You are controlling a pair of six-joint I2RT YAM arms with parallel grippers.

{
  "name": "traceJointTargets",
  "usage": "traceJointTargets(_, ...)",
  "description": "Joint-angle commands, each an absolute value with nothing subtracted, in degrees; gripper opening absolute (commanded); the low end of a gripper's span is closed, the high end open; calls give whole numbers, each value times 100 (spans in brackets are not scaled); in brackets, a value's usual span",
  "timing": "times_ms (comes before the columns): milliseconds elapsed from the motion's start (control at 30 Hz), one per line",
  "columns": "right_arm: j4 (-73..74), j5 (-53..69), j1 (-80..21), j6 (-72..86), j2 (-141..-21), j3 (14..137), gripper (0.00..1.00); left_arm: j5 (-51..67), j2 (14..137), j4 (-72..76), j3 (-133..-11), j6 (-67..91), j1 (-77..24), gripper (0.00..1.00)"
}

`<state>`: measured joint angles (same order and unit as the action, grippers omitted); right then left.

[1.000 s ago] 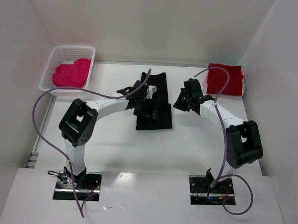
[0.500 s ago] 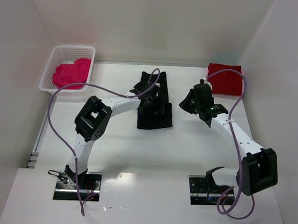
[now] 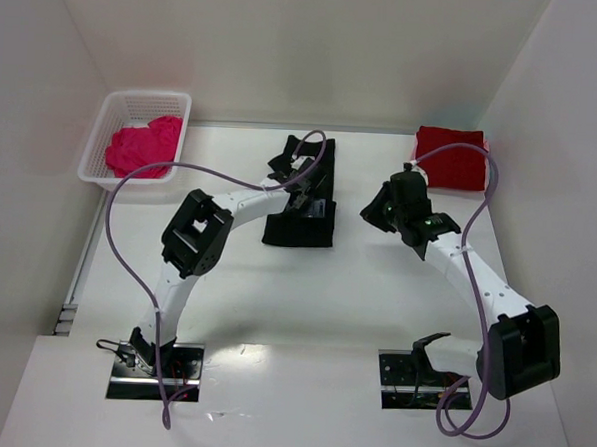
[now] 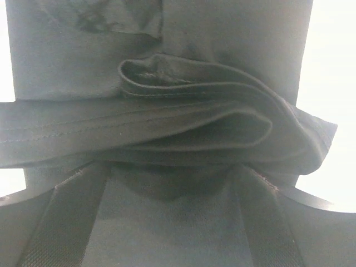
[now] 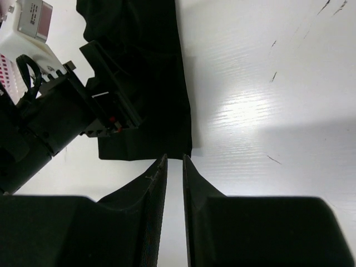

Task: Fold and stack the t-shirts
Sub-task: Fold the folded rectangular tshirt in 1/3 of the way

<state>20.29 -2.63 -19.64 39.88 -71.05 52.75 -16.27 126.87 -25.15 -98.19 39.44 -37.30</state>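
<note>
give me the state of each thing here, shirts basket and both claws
black t-shirt: partly folded on the table, a bunched fold between the left claw's fingers
dark red t-shirt: folded flat at the far right corner
magenta-pink t-shirt: crumpled, unfolded, in the basket
white basket: upright, holding the pink shirt
left claw: wide open around the black fold
right claw: nearly shut, holding nothing, beside the black shirt's edge

Over the last second we see the black t-shirt [image 3: 300,224] stay much the same, a partly folded strip on the desk [image 3: 355,287]. The left gripper [image 3: 303,184] has moved farther over the shirt, away from its base. The right gripper [image 3: 379,210] has swung slightly toward the right, its elbow dropping low beside its base.
</note>
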Motion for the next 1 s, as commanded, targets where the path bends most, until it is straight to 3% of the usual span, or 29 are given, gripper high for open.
traceJointTargets(0,1969,-396,-2004,4043,-6847,5177,23,-2276,12849,-2716,-10037,4043,-3718,99)
traceJointTargets(800,1855,-396,-1837,3990,-6627,5019,23,-3014,13324,-2338,-11346,3921,-3454,99)
traceJointTargets(967,1609,-220,-1837,3990,-6750,4966,28,-2787,12912,-2013,-11206,3622,-3200,99)
